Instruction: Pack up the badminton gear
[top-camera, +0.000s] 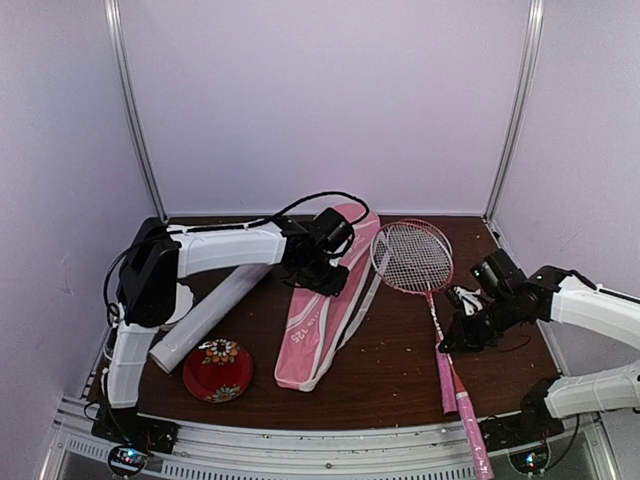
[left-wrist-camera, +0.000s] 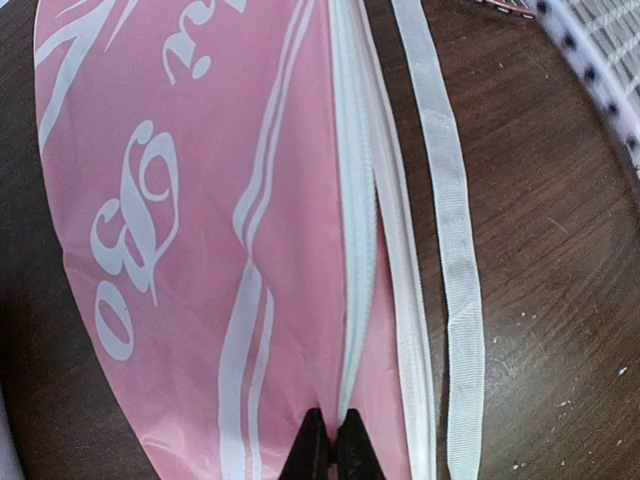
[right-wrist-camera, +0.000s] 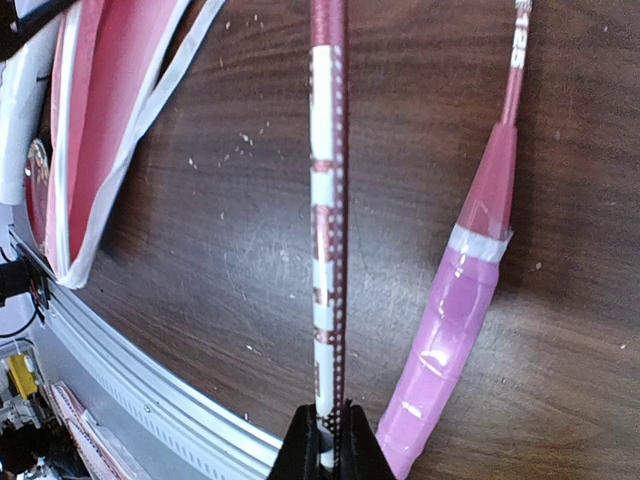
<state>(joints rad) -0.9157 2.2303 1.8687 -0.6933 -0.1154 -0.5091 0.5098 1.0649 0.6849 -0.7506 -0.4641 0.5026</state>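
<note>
The long pink bag (top-camera: 320, 320) with white lettering lies mid-table. My left gripper (top-camera: 322, 285) is on its upper half. In the left wrist view this gripper (left-wrist-camera: 331, 415) is shut on the bag (left-wrist-camera: 200, 200), pinching the fabric beside the white zipper edge. A racquet head (top-camera: 412, 257) lies right of the bag, its shaft running toward me. My right gripper (top-camera: 447, 343) is beside that shaft. In the right wrist view it (right-wrist-camera: 326, 410) is shut on a racquet's thin white-and-red stem (right-wrist-camera: 327, 250). A pink handle (right-wrist-camera: 450, 330) lies just to its right. The long white tube (top-camera: 205, 315) lies left of the bag.
A red floral plate (top-camera: 218, 370) sits at the near left, just below the tube. A loose white strap (left-wrist-camera: 450, 230) trails from the bag onto the wood. A pink handle end (top-camera: 478, 450) overhangs the metal front rail (top-camera: 330, 445). White walls enclose the table.
</note>
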